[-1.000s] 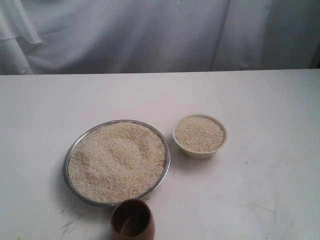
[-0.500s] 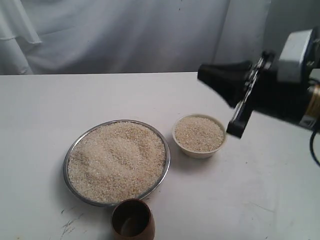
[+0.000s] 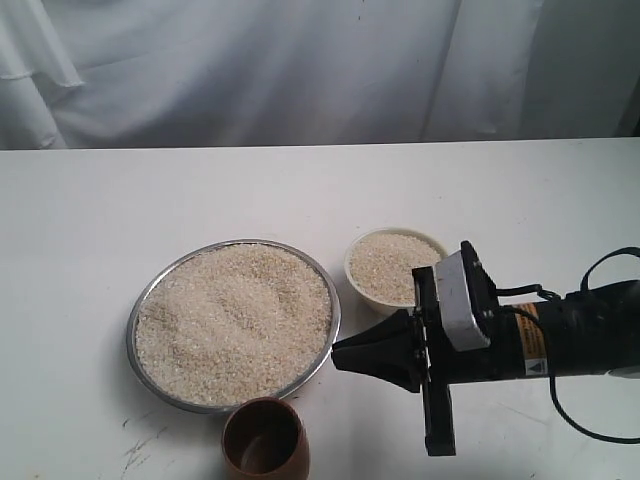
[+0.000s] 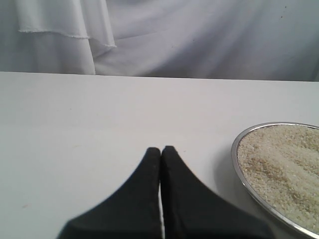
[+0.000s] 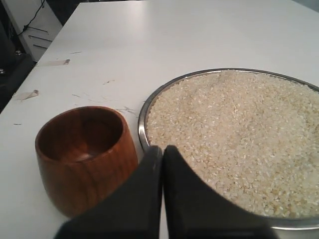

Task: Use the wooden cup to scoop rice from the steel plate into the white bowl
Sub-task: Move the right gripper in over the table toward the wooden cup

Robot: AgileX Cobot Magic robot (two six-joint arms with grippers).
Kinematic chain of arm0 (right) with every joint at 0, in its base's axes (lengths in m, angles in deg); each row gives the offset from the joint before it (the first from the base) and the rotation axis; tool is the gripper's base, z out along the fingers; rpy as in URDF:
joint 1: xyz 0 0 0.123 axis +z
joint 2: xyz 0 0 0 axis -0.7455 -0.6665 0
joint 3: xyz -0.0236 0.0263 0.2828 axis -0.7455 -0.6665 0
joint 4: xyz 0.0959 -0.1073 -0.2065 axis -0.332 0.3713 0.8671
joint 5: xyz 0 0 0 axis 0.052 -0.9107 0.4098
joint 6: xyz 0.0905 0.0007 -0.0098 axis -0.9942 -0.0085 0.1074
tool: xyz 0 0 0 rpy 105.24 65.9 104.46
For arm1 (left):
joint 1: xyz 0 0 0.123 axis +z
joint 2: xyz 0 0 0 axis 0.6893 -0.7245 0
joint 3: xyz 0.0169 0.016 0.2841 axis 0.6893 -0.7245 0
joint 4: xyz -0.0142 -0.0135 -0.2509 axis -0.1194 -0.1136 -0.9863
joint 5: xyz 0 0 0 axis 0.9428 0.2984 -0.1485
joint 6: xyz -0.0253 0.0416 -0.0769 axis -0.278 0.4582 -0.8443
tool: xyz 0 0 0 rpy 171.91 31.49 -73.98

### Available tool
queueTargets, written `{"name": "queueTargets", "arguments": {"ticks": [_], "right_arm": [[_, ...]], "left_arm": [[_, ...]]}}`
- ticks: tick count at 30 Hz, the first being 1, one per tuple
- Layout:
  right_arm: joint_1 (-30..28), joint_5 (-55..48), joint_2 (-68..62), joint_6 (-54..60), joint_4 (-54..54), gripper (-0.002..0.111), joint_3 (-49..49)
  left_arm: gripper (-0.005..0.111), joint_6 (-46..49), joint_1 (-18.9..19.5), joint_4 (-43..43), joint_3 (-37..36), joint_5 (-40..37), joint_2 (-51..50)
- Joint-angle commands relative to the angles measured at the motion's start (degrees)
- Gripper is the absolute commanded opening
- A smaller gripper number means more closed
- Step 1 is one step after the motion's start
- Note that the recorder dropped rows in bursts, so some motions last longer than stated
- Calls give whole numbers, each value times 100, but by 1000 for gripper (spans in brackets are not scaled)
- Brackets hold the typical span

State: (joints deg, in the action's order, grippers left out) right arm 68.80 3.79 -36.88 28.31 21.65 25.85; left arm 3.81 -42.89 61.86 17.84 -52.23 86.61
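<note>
The steel plate lies at the table's middle, heaped with rice. Behind and right of it stands the white bowl, also holding rice, partly hidden by my right arm. The empty wooden cup stands upright at the front edge, just before the plate. My right gripper is shut and empty, low over the table, its tips pointing at the plate's right rim, above and right of the cup. In the right wrist view the cup and plate sit just past the shut gripper. My left gripper is shut and empty over bare table beside the plate.
A white cloth backdrop hangs behind the white table. The right arm's black body and cable stretch across the front right of the table. Pen-like scratches mark the table left of the cup.
My right arm has swung down from high at the right to low in front of the bowl, its shut tips now at the plate's right rim. Plate, bowl and cup have not moved.
</note>
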Motion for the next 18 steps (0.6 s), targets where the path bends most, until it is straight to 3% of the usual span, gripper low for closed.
{"name": "queueTargets", "arguments": {"ticks": [1,18], "right_arm": [[9,101,4,75,155,2,-21],[9,101,4,-235,-175,4,-21]], "left_arm": [[0,-18,-9,-4,-26,36,29],[0,-18,-9,-4,-26,36,29]]}}
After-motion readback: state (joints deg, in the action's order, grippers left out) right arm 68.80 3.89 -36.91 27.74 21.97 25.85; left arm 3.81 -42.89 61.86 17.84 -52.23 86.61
